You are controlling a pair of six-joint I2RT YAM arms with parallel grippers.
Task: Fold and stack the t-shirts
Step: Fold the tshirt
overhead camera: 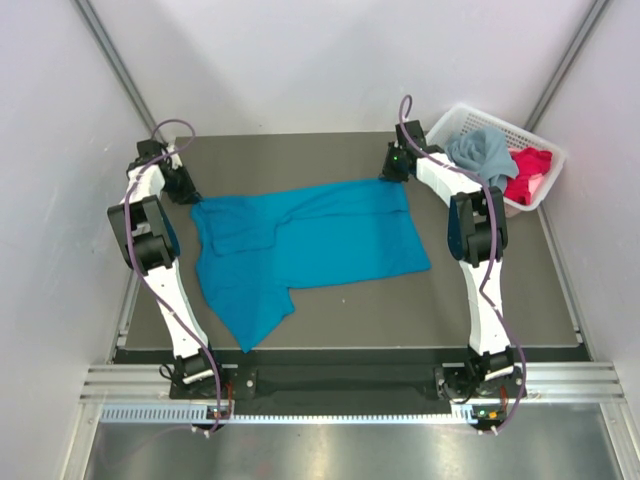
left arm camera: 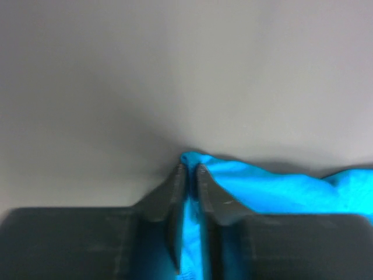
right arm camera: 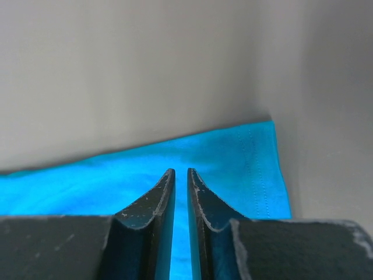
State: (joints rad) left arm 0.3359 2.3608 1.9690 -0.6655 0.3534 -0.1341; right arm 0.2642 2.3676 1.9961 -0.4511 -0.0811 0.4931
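The bright teal-blue t-shirt (overhead camera: 310, 240) lies spread across the middle of the dark table, one part trailing toward the near left. My left gripper (overhead camera: 190, 192) is at its far left corner. In the left wrist view (left arm camera: 190, 167) it is shut on a bunched fold of that shirt (left arm camera: 291, 189). My right gripper (overhead camera: 395, 168) is at the shirt's far right corner. In the right wrist view (right arm camera: 181, 170) its jaws stand almost together with a thin strip of teal cloth (right arm camera: 87, 186) between them. The grey-blue t-shirt (overhead camera: 482, 150) and red-pink t-shirt (overhead camera: 528, 165) lie crumpled in the basket.
The white lattice basket (overhead camera: 553, 150) stands at the far right corner of the table, just right of my right arm. White walls close in the table at the back and both sides. Bare table shows in front of the shirt.
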